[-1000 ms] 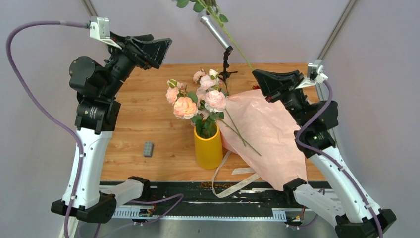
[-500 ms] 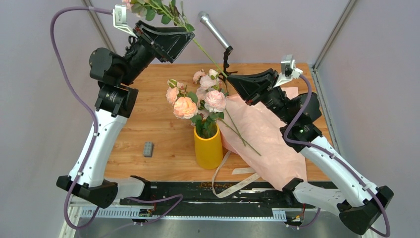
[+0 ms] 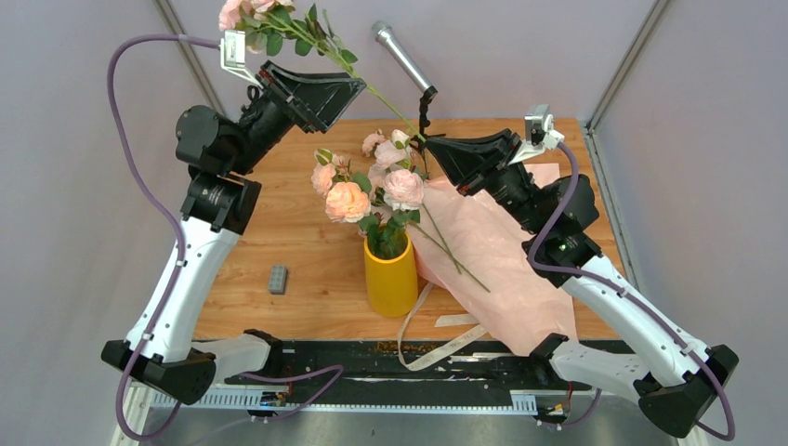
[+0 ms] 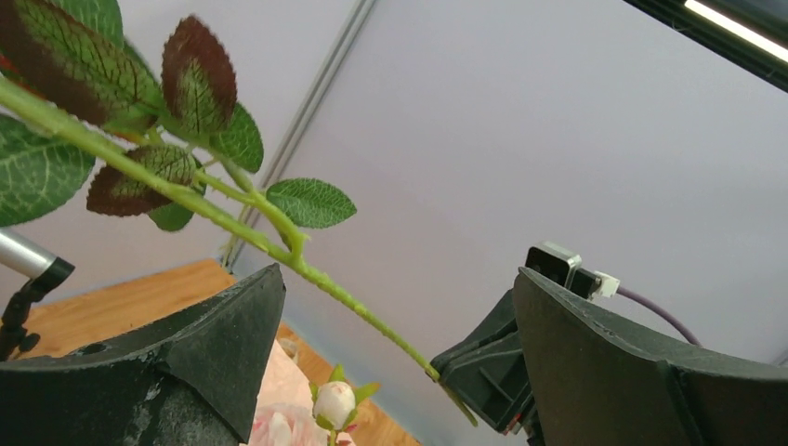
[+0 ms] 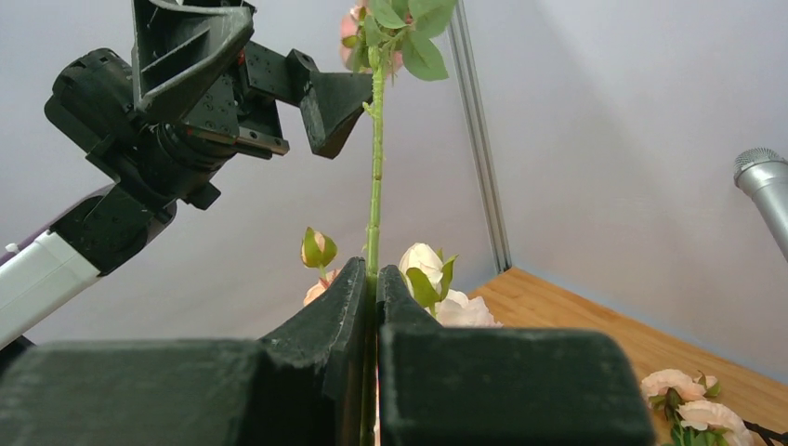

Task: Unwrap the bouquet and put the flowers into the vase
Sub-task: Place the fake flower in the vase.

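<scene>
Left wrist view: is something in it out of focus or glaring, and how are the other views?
Left wrist view: the leaves show clear veins, little blur; a lamp strip glares in the top right corner. Right wrist view: the stem is sharp, the shut right gripper nearly black. Top external view: even light, faint shadows, no blur.

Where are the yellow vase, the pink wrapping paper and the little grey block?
yellow vase (image 3: pixel 391 282): top view, its smooth side below the mouth.
pink wrapping paper (image 3: pixel 502 271): top view, middle of the open sheet.
grey block (image 3: pixel 277 279): top view, its top face.
</scene>
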Available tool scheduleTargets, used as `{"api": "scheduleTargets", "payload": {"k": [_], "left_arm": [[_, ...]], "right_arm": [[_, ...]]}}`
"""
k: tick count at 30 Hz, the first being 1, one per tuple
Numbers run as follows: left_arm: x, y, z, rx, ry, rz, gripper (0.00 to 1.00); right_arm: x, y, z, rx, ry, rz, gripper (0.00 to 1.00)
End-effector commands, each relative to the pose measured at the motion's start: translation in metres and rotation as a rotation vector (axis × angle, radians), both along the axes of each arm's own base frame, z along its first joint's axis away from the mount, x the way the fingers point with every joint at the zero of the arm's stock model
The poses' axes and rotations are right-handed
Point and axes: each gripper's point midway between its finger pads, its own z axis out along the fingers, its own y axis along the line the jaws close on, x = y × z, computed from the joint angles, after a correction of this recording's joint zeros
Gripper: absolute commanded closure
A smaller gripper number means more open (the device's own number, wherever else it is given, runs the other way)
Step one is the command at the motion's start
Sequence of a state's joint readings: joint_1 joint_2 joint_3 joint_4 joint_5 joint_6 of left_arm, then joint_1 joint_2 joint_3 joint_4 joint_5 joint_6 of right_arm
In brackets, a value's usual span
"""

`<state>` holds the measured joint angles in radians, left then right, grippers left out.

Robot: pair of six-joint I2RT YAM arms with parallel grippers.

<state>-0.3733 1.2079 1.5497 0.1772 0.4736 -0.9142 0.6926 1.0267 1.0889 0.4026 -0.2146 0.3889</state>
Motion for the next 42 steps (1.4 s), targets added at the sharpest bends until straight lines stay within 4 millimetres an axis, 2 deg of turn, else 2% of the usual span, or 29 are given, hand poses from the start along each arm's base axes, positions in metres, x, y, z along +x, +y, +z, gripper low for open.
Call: {"api": "scheduleTargets", "payload": {"k": [1, 6, 11, 14, 18, 19, 20, 26, 28, 32, 33, 35, 38, 42], "left_arm": [[-0.015, 0.003, -0.004, 0.016, 0.011, -0.009, 0.0], [-0.017, 0.005, -0.01, 0.028, 0.019, 0.001, 0.0], [-0.007, 0.001, -0.005, -0.011, 0.017, -0.011, 0.01], [-0.002, -0.003, 0.001, -0.06, 0.023, -0.043, 0.09], [0.003, -0.004, 0.009, -0.112, 0.009, -0.055, 0.43], [0.003, -0.004, 0.011, -0.117, 0.005, -0.054, 0.48], [0.004, -0.003, 0.011, -0.119, 0.005, -0.052, 0.59], [0.004, -0.002, 0.003, -0.081, -0.004, -0.021, 0.95], [0.002, 0.0, 0.005, -0.042, -0.035, 0.001, 1.0], [-0.007, -0.003, 0.007, 0.076, -0.111, 0.002, 1.0], [-0.014, -0.005, 0.01, 0.095, -0.134, -0.017, 1.0], [-0.025, -0.007, 0.014, 0.134, -0.199, -0.038, 1.0], [-0.041, -0.008, 0.021, 0.174, -0.262, -0.079, 1.0], [-0.06, -0.01, 0.023, 0.231, -0.282, -0.143, 1.0]], "right_arm": [[-0.011, -0.013, 0.035, 0.082, -0.085, -0.027, 1.0], [-0.012, -0.012, 0.033, 0.079, -0.087, -0.021, 1.0], [-0.024, -0.005, 0.033, 0.052, -0.125, 0.046, 1.0], [-0.031, -0.003, 0.03, 0.038, -0.136, 0.078, 1.0], [-0.033, -0.002, 0.022, 0.01, -0.124, 0.084, 1.0], [-0.032, -0.002, 0.02, 0.005, -0.118, 0.081, 1.0], [-0.032, -0.003, 0.018, 0.005, -0.115, 0.077, 1.0], [-0.026, -0.009, 0.01, 0.003, -0.081, 0.035, 1.0], [-0.025, -0.012, 0.004, -0.007, -0.072, 0.016, 0.91], [-0.021, -0.027, -0.009, -0.018, -0.036, -0.067, 0.62], [-0.02, -0.033, -0.012, -0.021, -0.031, -0.091, 0.53], [-0.019, -0.044, -0.016, -0.033, -0.015, -0.148, 0.41], [-0.01, -0.059, -0.028, -0.082, 0.012, -0.248, 0.31], [0.002, -0.081, -0.047, -0.127, 0.073, -0.383, 0.27]]}}
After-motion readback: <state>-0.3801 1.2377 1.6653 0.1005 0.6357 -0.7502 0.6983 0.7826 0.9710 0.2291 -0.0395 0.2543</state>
